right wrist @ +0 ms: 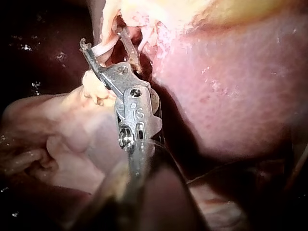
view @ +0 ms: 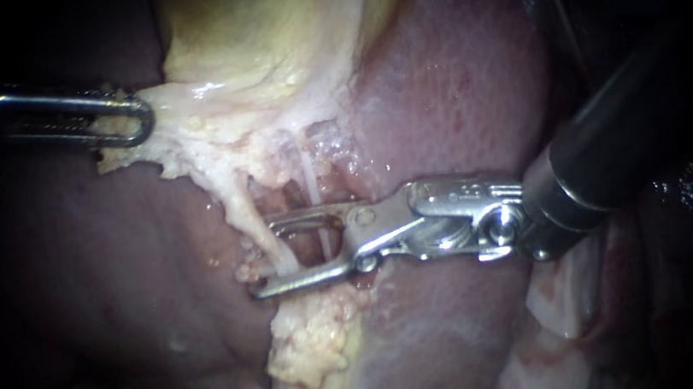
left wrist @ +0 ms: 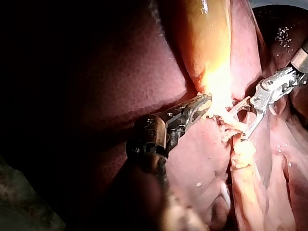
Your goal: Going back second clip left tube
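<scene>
Your right instrument [view: 265,257] sits with jaws wide open astride the left tube [view: 283,260], gripping nothing and seemingly due to push further in and down-left, still open, while your left instrument [view: 122,117] clamps the gallbladder [view: 262,48] edge taut.

Surgical practice bench, lab-type. Bare liver [view: 455,80] around the yellowish gallbladder [view: 260,23], lit close, darkness beyond. Left instrument [view: 139,120] at the gallbladder's edge, right instrument [view: 264,259] just under the gallbladder: slim metal shafts, tiny jaws.
</scene>
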Controlling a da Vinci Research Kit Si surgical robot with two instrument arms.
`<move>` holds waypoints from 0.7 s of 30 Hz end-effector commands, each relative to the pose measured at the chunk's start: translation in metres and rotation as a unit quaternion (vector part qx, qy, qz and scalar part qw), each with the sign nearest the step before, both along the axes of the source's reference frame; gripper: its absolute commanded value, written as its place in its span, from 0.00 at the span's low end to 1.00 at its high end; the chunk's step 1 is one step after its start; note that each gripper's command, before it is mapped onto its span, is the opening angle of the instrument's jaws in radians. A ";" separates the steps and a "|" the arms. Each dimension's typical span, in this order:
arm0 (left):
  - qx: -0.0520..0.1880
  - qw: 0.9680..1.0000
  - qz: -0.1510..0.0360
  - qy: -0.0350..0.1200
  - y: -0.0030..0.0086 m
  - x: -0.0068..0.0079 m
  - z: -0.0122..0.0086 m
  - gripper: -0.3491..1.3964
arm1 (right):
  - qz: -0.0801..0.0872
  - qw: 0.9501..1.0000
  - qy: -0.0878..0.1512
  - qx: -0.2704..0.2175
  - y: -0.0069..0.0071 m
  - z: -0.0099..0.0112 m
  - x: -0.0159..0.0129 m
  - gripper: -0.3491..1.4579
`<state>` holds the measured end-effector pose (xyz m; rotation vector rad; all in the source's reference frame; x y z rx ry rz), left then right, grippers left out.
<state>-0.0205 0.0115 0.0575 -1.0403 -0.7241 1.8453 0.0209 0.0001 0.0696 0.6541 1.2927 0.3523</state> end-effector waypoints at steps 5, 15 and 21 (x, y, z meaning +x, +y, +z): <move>0.000 1.000 0.000 0.000 0.0000 -0.0001 0.0001 0.00 | -0.015 1.000 0.009 0.003 -0.0005 0.0003 0.0013 0.47; 0.000 1.000 0.000 0.000 -0.0001 -0.0001 0.0001 0.00 | -0.044 0.999 0.031 -0.003 -0.0024 0.0028 0.0052 0.47; 0.000 1.000 0.000 0.000 -0.0001 -0.0001 0.0001 0.00 | -0.023 1.000 0.018 -0.008 -0.0015 0.0036 0.0050 0.47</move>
